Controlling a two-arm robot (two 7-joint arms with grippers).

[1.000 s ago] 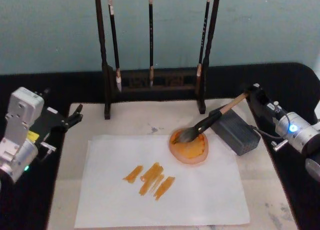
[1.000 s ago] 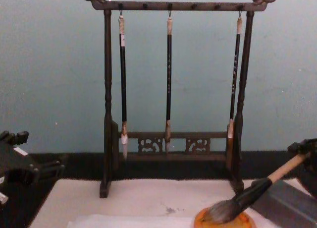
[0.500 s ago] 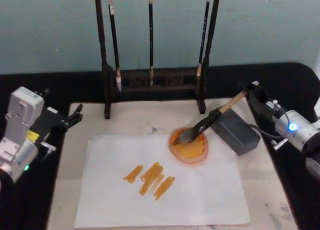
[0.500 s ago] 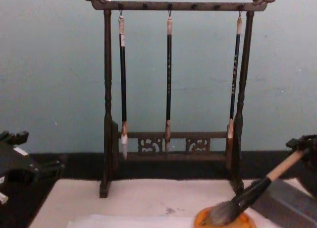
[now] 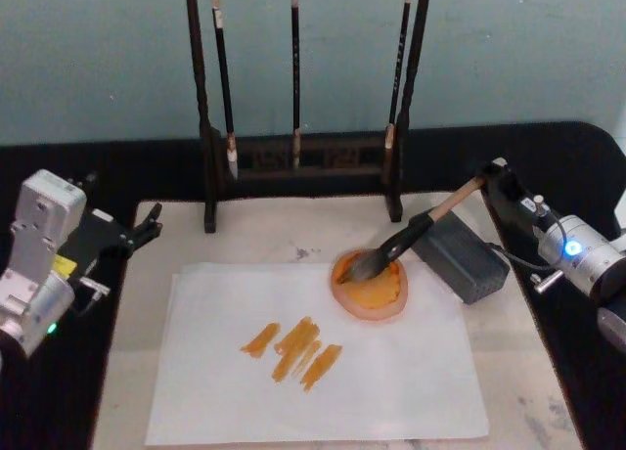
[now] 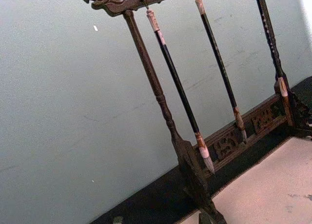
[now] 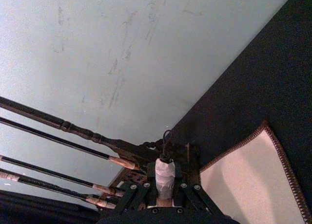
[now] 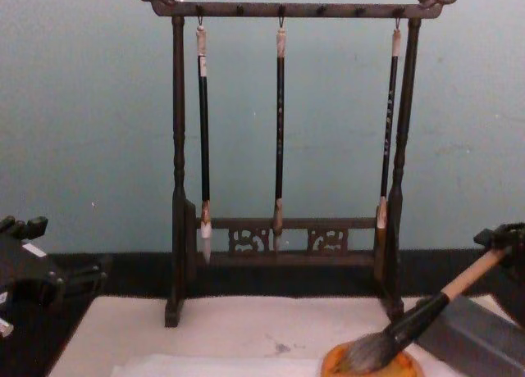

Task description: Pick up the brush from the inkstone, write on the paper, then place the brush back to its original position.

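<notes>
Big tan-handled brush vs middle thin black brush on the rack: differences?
Build: the large tan wooden-handled brush is thick with bushy grey bristles; the middle thin black-shafted brush is slim with a small tip.
Pose: the large one leans, bristles in the round orange dish, end held by the right gripper; the thin one hangs upright from the dark wooden rack.
Both point bristles down.

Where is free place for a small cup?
Free: the paper's near part, below the orange strokes; the mat between paper and rack. Crowded: far right, where the right hand holds the brush on the inkstone by the grey block. Left hand: parked, left edge.
</notes>
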